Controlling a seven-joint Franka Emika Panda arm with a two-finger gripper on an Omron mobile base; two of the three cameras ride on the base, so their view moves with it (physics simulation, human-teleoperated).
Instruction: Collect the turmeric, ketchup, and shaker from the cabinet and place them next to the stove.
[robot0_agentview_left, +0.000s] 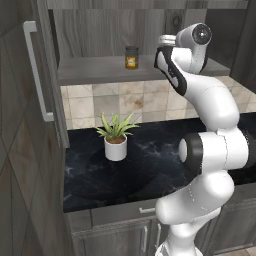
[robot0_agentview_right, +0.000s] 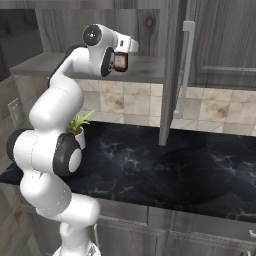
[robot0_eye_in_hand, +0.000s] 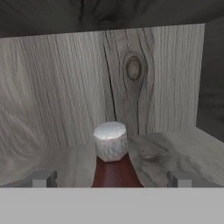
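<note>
open claw (robot0_eye_in_hand: 111, 178) astride ketchup (robot0_eye_in_hand: 111, 148)

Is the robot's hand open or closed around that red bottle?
Open. In the hand view the two fingertips stand wide apart either side of the ketchup, not touching it; the hand isn't gripping.

Cabinet (robot0_agentview_left: 95, 70) shelf, turmeric (robot0_agentview_left: 131, 57), ketchup (robot0_eye_in_hand: 114, 168)
</note>
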